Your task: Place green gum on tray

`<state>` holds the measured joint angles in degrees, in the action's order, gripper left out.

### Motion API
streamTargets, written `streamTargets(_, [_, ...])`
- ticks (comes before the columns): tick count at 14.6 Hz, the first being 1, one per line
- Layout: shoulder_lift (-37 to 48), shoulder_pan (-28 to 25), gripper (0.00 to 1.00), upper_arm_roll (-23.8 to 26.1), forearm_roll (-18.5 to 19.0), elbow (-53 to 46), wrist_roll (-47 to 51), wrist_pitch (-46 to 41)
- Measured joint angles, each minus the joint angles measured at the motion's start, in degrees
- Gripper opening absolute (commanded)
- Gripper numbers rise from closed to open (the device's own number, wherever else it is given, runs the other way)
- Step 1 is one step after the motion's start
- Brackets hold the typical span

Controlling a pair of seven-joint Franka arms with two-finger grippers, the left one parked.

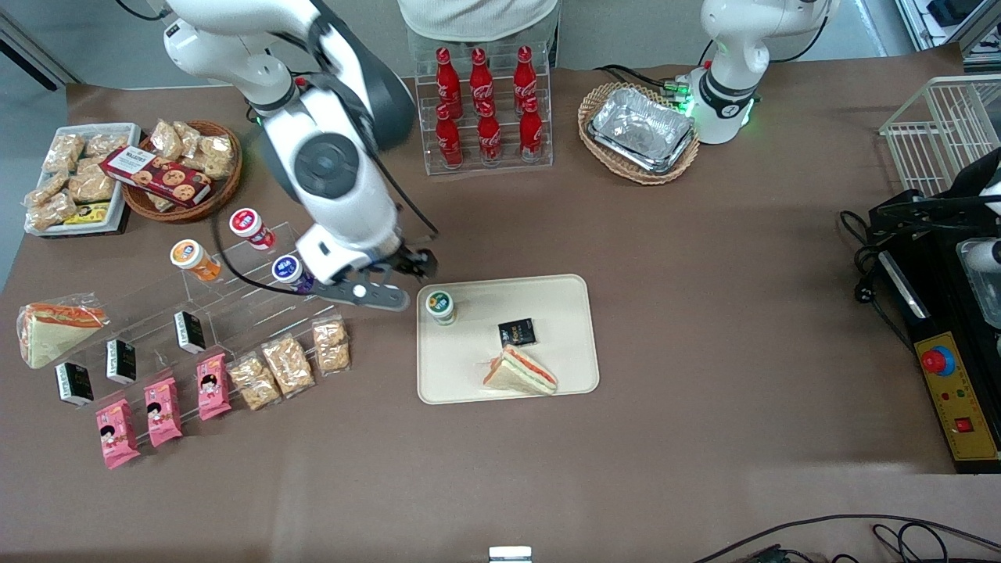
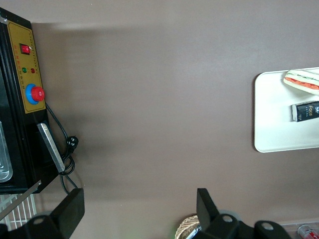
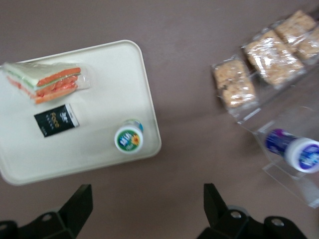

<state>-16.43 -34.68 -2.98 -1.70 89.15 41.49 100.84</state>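
Brown tabletop bearing the tray (image 1: 547, 293), on which the green gum (image 1: 441, 306) stands upright near one corner, apart from a sandwich (image 1: 520, 372) and black packet (image 1: 517, 332); the gripper (image 3: 144, 209) hovers above, jaws open and empty.

Mock shop in a lab: cola rack (image 1: 486, 105), snack display (image 1: 203, 344), control box (image 1: 950, 391).

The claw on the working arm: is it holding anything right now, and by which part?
Nothing. The gripper is open and empty, raised above the table beside the tray; the green gum stands free on the tray.
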Motion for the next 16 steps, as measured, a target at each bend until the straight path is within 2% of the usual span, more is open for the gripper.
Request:
streamTargets(5, [10.28, 6.65, 1.0, -0.1, -1.06, -2.42, -12.92, -11.87])
streamTargets(8, [16.15, 13.51, 1.0, -0.21, -1.07, -0.05, -22.58, -13.28])
streamTargets(11, [18.24, 23.16, 1.0, -0.24, -1.06, 1.68, -32.87, -13.96])
streamTargets(13, [18.23, 28.32, 1.0, -0.25, -1.06, 2.02, -36.28, -14.0])
streamTargets(16, [18.26, 32.78, 1.0, -0.11, -1.07, 2.03, -38.0, -14.0])
